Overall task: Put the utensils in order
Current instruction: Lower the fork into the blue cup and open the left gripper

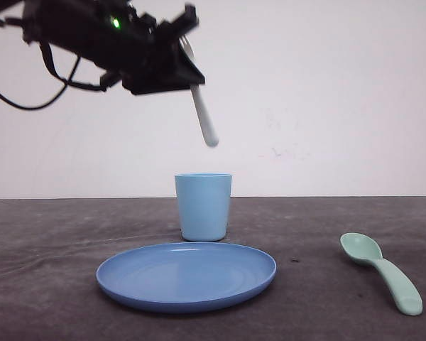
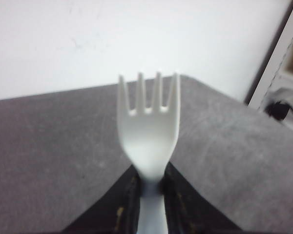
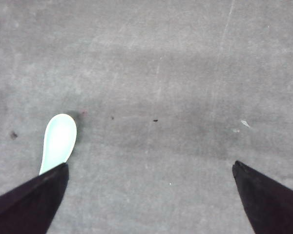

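Left gripper (image 1: 187, 53): jaws pinching slim white plastic fork (image 1: 202, 106), aloft over light blue cup (image 1: 203, 206) | right gripper (image 3: 149, 195): jaws spread above mint-green plastic spoon (image 1: 383, 270), worktop's right front

Cup (image 1: 203, 207) stands upright at centre of table (image 1: 42, 284), directly behind plate (image 1: 187, 275) and just beside its far rim. Spoon (image 1: 383, 271) lies on table well to the right of plate, bowl end farther back. Fork (image 1: 204, 110) hangs high above cup, handle end down, in left gripper (image 1: 177, 64)
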